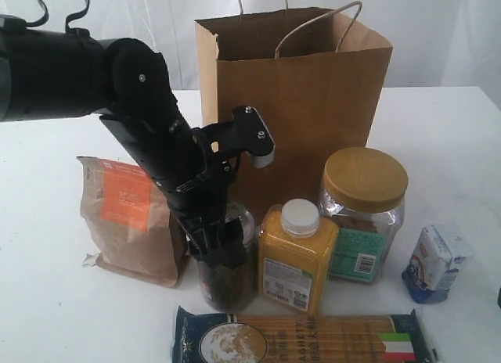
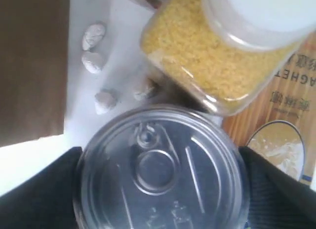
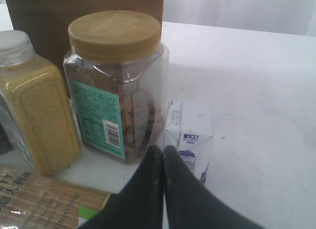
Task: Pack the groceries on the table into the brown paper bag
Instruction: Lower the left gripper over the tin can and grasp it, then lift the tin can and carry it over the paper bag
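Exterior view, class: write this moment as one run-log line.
left pincer: closed on dark can | right pincer: shut, empty | brown paper bag: upright

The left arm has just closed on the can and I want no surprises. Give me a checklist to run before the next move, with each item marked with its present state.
1. Left gripper centred on the dark pull-tab can: ok, black fingers show on both sides of the lid.
2. Jaws closed on the can: ok, they grip it from both sides.
3. Clearance from the yellow white-capped bottle: cannot tell, it stands very close beside the can.
4. Brown paper bag upright with its mouth open: ok.
5. Right gripper out of the way: ok, it is shut near the small blue-white packet, away from the can.
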`<action>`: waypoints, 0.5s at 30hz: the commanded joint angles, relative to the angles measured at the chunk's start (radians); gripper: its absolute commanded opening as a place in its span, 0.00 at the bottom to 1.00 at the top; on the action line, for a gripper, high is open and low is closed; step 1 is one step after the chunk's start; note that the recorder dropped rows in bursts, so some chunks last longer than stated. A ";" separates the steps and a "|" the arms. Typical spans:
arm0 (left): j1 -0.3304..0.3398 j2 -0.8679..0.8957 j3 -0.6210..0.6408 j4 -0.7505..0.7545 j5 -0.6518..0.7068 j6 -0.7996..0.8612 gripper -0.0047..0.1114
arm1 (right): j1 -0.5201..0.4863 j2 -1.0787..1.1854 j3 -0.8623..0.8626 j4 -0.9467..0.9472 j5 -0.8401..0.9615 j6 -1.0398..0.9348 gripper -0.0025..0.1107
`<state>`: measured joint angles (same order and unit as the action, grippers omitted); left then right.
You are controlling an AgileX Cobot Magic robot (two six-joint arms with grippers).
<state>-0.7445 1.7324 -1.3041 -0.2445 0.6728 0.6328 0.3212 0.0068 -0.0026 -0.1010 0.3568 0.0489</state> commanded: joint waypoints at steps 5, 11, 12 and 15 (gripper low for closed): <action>-0.005 -0.250 -0.043 -0.009 0.120 -0.134 0.04 | -0.002 -0.007 0.003 0.000 -0.014 -0.008 0.02; -0.005 -0.349 -0.329 0.200 0.189 -0.358 0.04 | -0.002 -0.007 0.003 0.000 -0.014 -0.008 0.02; -0.005 -0.347 -0.361 0.231 0.208 -0.374 0.04 | -0.002 -0.007 0.003 0.000 -0.014 -0.008 0.02; -0.005 -0.347 -0.485 0.346 0.247 -0.387 0.04 | -0.002 -0.007 0.003 0.000 -0.014 -0.008 0.02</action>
<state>-0.7445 1.4029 -1.7132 0.0328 0.9015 0.2847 0.3212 0.0068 -0.0026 -0.1010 0.3568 0.0489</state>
